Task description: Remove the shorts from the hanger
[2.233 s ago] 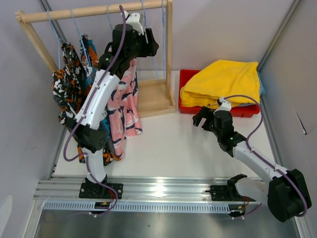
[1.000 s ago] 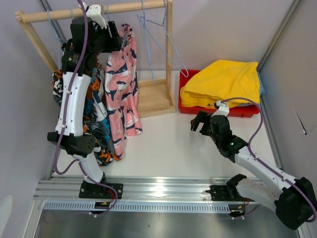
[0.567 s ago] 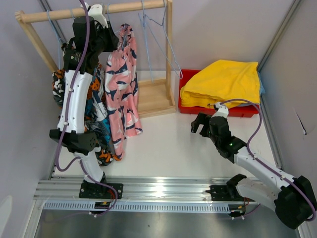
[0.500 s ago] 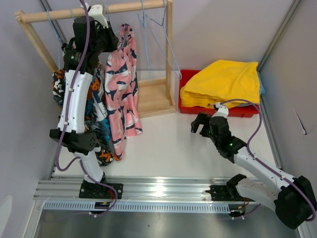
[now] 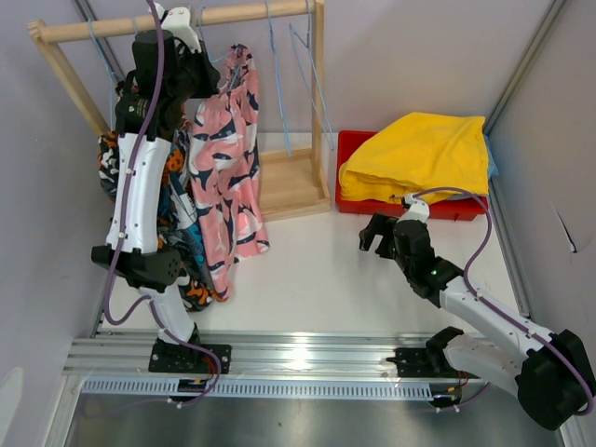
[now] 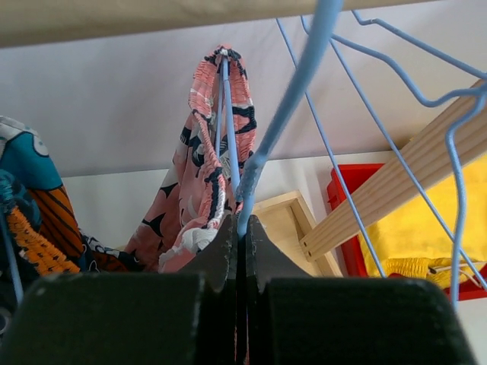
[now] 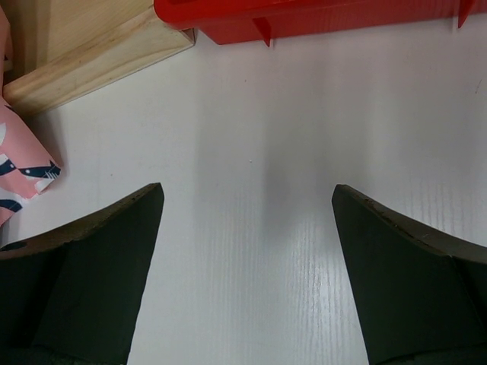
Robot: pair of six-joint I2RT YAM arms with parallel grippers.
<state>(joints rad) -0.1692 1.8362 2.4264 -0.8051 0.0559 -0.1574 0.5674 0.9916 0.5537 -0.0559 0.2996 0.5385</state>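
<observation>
At the far left, under the round wooden rail (image 5: 112, 28), the thin blue wire hanger (image 6: 285, 99) is gripped by the left end effector (image 6: 237, 228). Its two dark fingers are pressed tight together on the wire, so the hanger can be steadied or lifted. The soft pink shorts with the navy and white print (image 5: 223, 168) are draped over that hanger and hang down beside the arm, so they are not off yet. Left of them, the orange, black and white shorts (image 5: 116, 163) and the teal and orange shorts (image 6: 23, 160) are hung from the same rail. Bare blue hangers (image 6: 455, 198) are seen toward its right end. The bright yellow shorts (image 5: 419, 154) are piled in the red plastic tray (image 5: 352, 142) at the far right, probably where finished ones are put. The right end effector (image 7: 247, 205) is spread wide and nothing is held in it. It is placed low above the white worktop (image 5: 317, 270), near the tray, likely so the pink cloth can be pulled down next.
</observation>
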